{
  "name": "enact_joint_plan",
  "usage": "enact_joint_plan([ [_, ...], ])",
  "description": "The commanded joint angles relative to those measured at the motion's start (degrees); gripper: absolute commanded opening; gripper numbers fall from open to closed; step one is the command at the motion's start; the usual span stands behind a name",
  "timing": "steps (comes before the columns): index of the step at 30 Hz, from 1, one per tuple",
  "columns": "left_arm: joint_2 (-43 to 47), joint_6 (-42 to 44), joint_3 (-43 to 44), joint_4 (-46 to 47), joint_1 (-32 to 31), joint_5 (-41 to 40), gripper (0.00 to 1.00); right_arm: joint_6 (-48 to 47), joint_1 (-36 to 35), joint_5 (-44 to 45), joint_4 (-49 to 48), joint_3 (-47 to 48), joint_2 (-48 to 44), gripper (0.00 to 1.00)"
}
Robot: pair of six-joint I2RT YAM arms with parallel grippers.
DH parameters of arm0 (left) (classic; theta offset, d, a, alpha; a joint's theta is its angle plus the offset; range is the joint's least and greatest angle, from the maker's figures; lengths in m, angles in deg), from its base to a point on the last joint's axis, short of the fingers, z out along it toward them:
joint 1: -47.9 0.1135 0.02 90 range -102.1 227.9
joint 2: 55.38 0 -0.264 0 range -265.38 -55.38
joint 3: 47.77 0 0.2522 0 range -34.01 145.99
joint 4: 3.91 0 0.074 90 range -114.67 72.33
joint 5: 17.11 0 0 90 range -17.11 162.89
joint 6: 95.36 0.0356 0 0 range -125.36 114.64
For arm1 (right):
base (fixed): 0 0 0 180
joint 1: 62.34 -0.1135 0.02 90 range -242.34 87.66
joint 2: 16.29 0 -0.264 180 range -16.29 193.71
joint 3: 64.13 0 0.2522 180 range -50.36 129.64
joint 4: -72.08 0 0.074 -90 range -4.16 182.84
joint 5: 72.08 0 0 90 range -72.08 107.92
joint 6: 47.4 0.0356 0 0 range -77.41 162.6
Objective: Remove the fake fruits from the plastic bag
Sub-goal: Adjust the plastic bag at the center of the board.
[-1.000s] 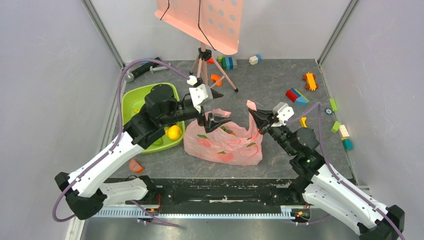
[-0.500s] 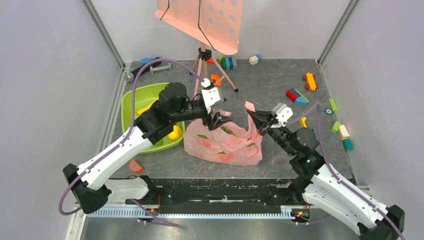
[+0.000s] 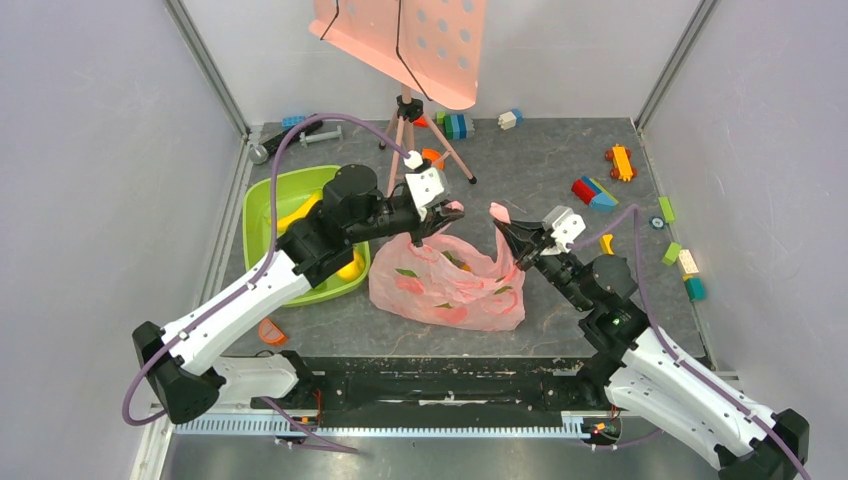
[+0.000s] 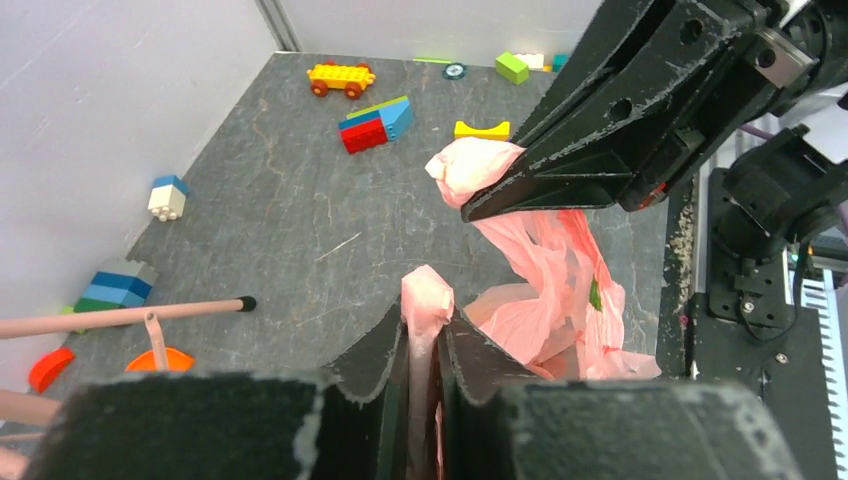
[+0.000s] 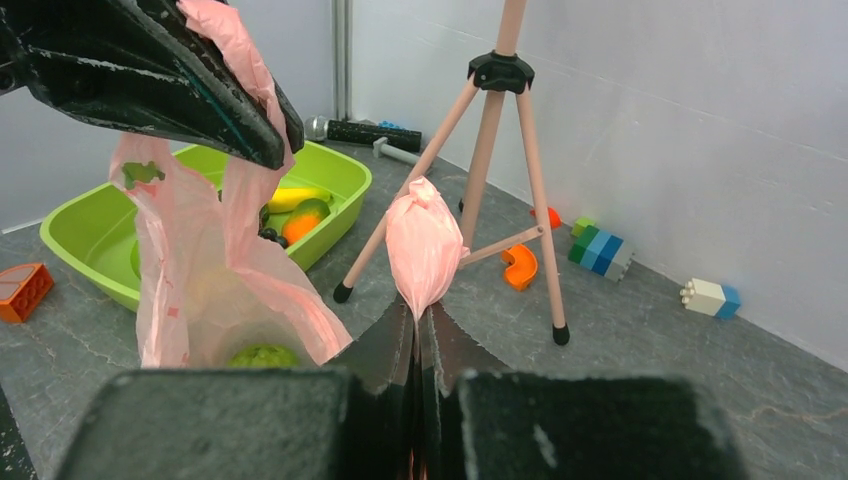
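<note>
Grey slate surface (image 3: 540, 170) runs between pale walls. At the left, a green tub (image 3: 262, 200) holds some fake fruits (image 5: 295, 205). My left gripper (image 4: 425, 325) is pinching one handle (image 4: 427, 292) of the plastic bag (image 3: 450, 285), which slumps mid-surface between my arms, a green fruit (image 5: 262, 356) showing inside. My right gripper (image 5: 418, 320) pinches the other handle (image 5: 425, 240), held raised.
</note>
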Motion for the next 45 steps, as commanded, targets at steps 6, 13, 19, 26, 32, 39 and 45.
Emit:
enact_joint_plan([
  [6,-0.51,-7.49,3.3,5.57,1.33,-17.25,0.02,1.8,-0.09,11.3,0.67,9.87,6.21,0.0],
  [13,-1.83,-13.07,5.51,13.66,7.16,-21.34,0.02,-2.45,-0.09,17.71,-3.0,19.46,14.94,0.0],
  [19,0.58,-16.75,1.9,24.06,9.69,-19.96,0.02,-6.06,-0.09,18.6,-7.13,20.82,16.97,0.0],
  [26,4.64,-19.67,-12.28,41.87,9.83,-18.35,0.02,-8.59,-0.13,19.44,-19.89,6.49,11.94,0.0],
  [32,10.75,-25.02,-26.16,50.5,9.83,-17.0,0.02,-4.62,-0.14,14.28,-16.98,-0.6,6.03,0.35],
  [39,17.0,-27.55,-29.86,43.6,9.74,-17.75,0.02,2.14,-0.09,9.77,-5.6,1.74,0.59,0.82],
  [45,20.01,-30.34,-29.71,40.8,9.74,-19.94,0.02,8.41,-0.09,6.59,6.66,15.62,0.63,0.77],
])
